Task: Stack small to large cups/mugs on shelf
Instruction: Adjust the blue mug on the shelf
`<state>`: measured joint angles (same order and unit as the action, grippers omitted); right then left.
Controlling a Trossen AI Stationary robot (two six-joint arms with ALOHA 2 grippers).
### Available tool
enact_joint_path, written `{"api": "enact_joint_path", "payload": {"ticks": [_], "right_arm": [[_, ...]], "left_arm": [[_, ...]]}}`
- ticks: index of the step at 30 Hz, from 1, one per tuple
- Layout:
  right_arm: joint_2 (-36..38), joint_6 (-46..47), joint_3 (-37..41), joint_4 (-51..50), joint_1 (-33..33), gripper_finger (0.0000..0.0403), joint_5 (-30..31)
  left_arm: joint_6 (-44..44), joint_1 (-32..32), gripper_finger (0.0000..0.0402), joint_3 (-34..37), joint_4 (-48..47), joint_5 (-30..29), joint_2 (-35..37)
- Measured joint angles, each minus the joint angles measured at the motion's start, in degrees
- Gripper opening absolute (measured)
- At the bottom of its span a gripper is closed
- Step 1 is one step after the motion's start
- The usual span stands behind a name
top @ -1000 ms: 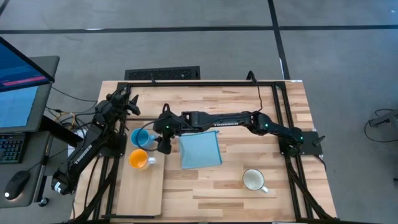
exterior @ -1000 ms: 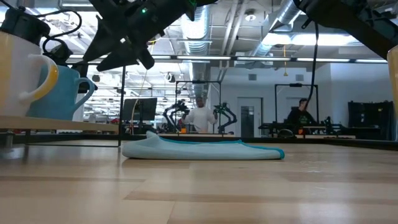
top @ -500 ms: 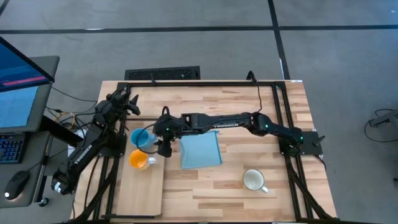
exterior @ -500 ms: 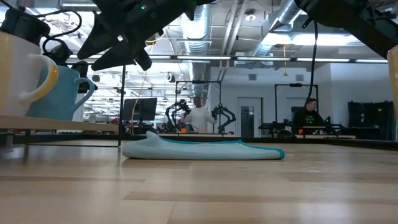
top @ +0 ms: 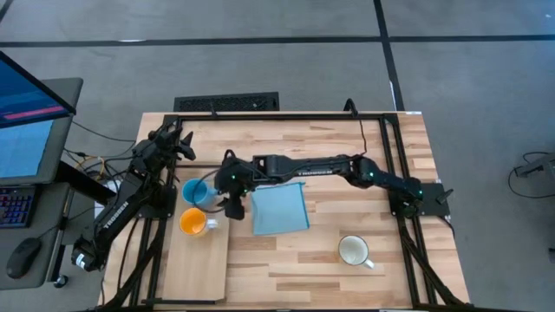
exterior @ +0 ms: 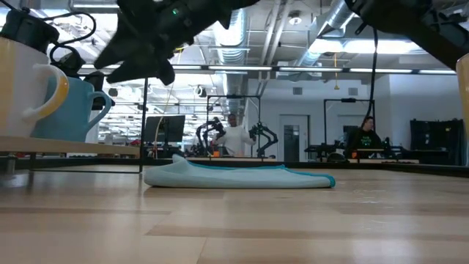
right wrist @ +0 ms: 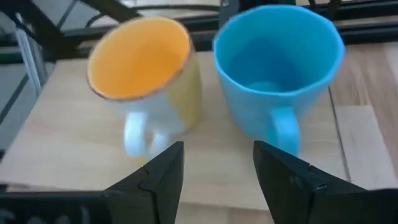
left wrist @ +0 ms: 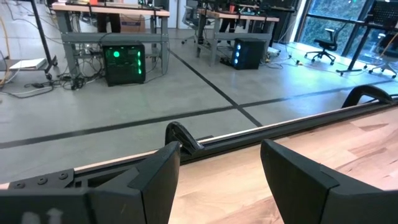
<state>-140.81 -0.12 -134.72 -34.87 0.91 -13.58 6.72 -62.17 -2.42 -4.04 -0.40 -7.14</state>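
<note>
Two mugs, orange (right wrist: pixel 144 79) and blue (right wrist: pixel 277 70), stand just ahead of the empty, spread right gripper (right wrist: pixel 214 180) on the shelf (top: pixel 198 260); a careless advance could knock either over; white mug (top: pixel 353 250) waits well behind; left gripper (left wrist: pixel 217 180) idles open.

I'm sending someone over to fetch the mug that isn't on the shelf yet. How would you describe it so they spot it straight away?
Start at the blue cloth in the middle of the wooden table. The white mug stands alone on bare tabletop near the right arm's side, apart from the blue mug and the orange mug on the pale shelf board. It is the only one white inside.
</note>
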Motion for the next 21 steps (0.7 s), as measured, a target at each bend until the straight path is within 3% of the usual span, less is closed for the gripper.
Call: {"api": "enact_joint_path", "payload": {"ticks": [21], "right_arm": [[-0.1, 4.6, 0.0, 2.0, -1.8, 0.0216, 0.8]], "left_arm": [[0.0, 0.0, 0.0217, 0.0, 0.0, 0.0, 0.0]]}}
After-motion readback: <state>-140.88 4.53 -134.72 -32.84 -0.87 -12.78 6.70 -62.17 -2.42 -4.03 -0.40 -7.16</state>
